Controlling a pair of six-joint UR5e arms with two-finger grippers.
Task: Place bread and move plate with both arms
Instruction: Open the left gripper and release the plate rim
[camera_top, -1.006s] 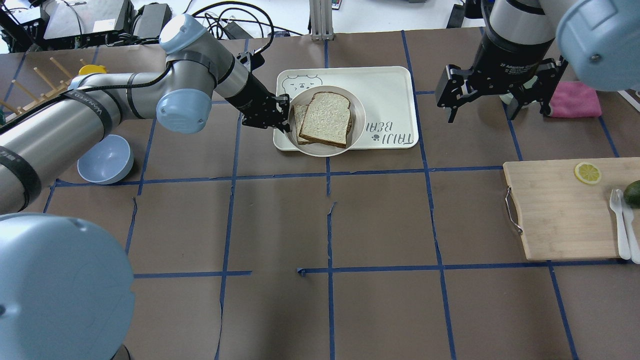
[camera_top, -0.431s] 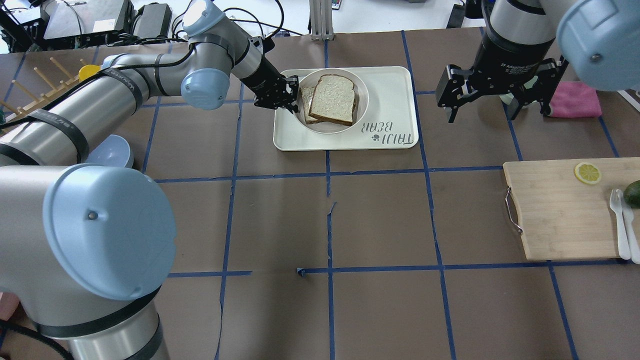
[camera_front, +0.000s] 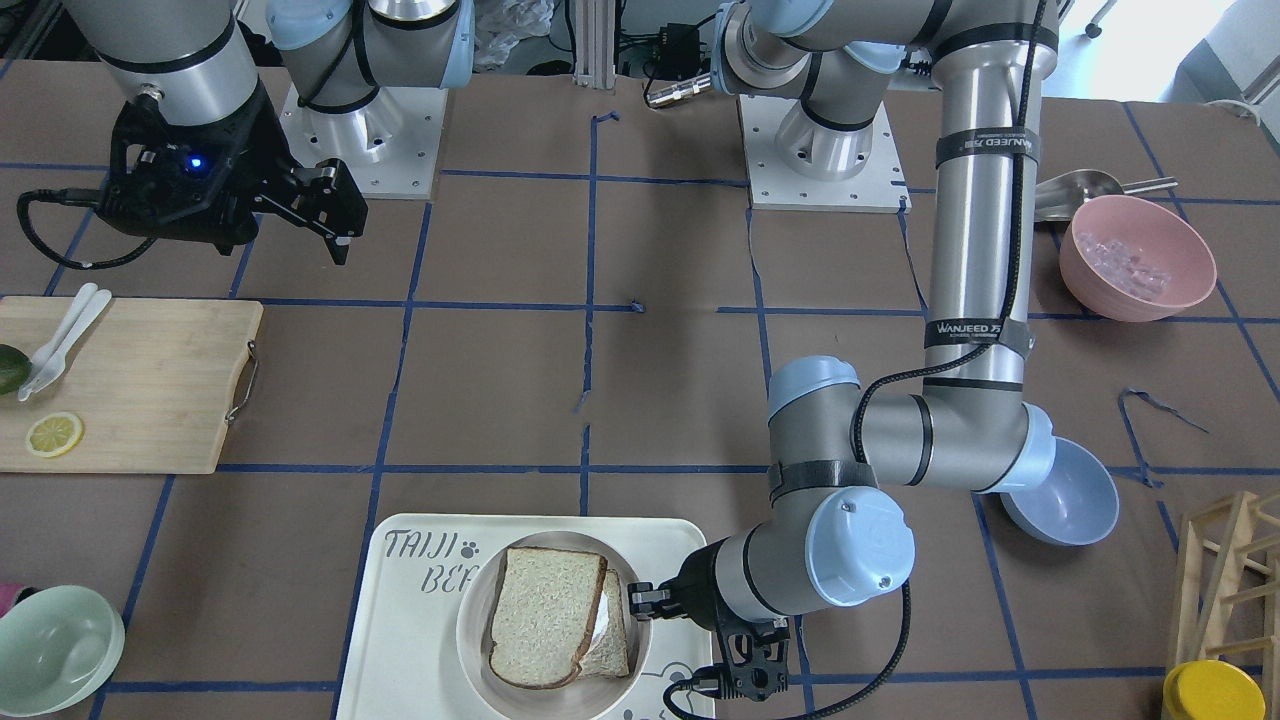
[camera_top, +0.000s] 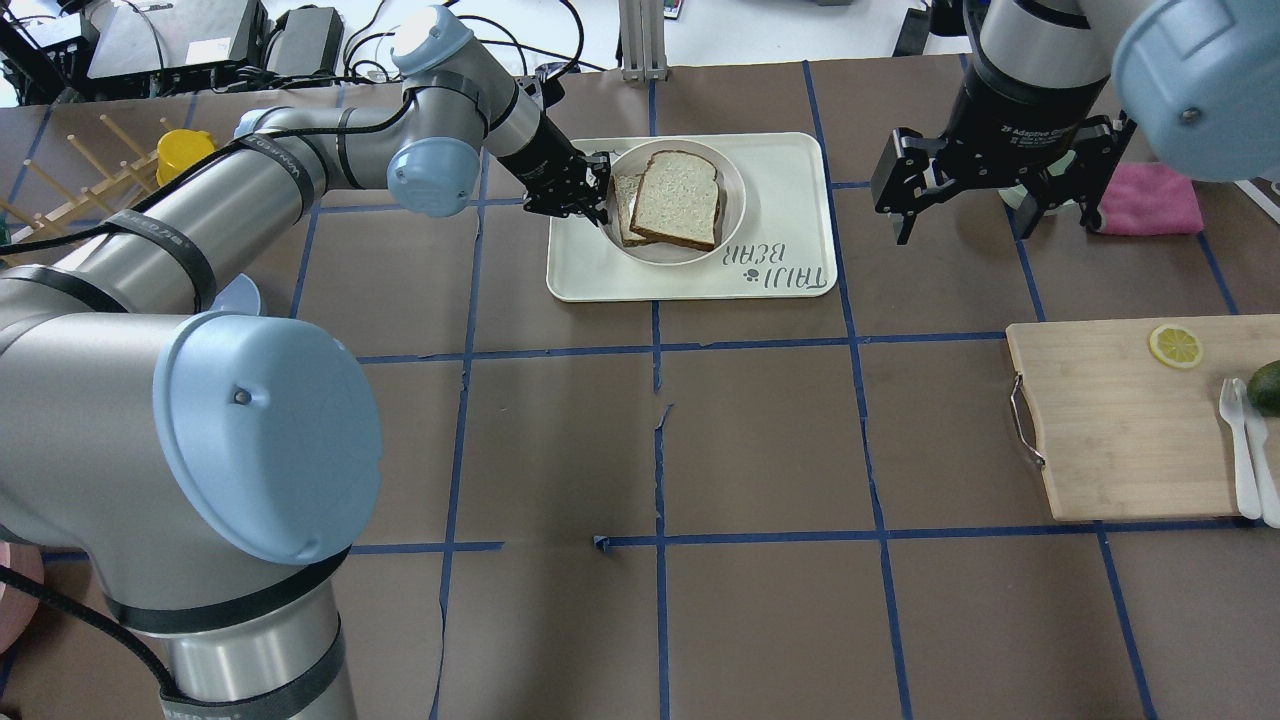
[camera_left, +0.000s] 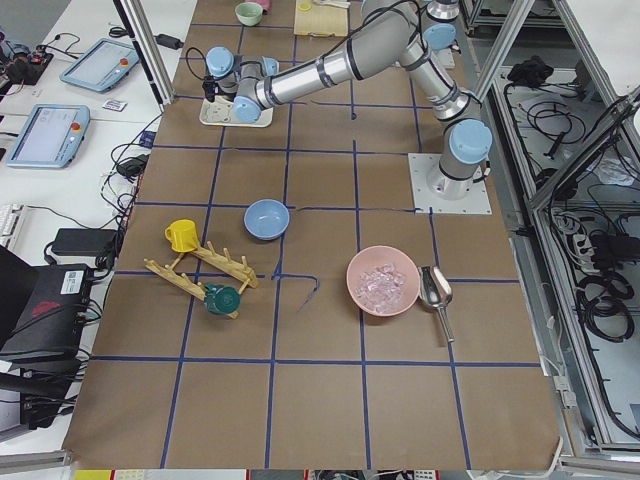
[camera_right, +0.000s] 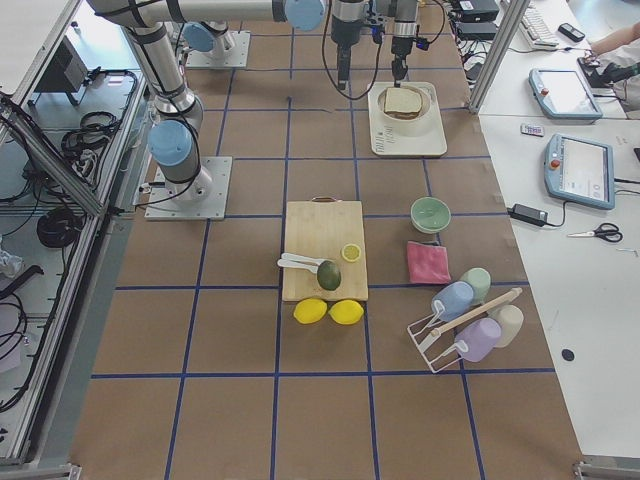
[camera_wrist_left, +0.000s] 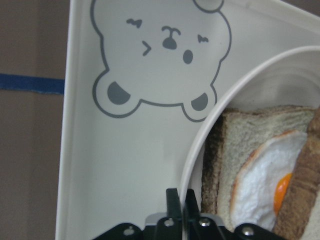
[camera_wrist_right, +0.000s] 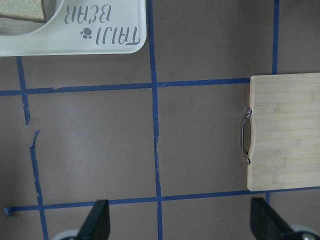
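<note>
The bread (camera_top: 678, 198), a speckled slice with a dark crust, lies on the round cream plate (camera_top: 735, 208), partly covering a smaller slice with a fried egg (camera_wrist_left: 260, 172). The plate stands on the far part of the TAIJI BEAR tray (camera_top: 785, 180). My left gripper (camera_top: 598, 196) is shut on the plate's left rim; the left wrist view shows its fingertips (camera_wrist_left: 173, 197) pinching the rim (camera_wrist_left: 200, 150). The front view shows the bread (camera_front: 545, 615) and my left gripper (camera_front: 640, 600) too. My right gripper (camera_top: 990, 205) hangs open and empty above the table, right of the tray.
A wooden cutting board (camera_top: 1120, 420) with a lemon slice, an avocado and white cutlery lies at the near right. A pink cloth (camera_top: 1150, 198) lies behind my right gripper. A blue bowl (camera_front: 1065, 495), a pink bowl (camera_front: 1135, 255), a green bowl (camera_front: 55, 635) and a wooden rack (camera_top: 80, 170) stand around.
My left gripper has carried the plate with the bread from above the tray's near-left edge toward its far side and lowered it onto the tray. The right arm has not moved.
</note>
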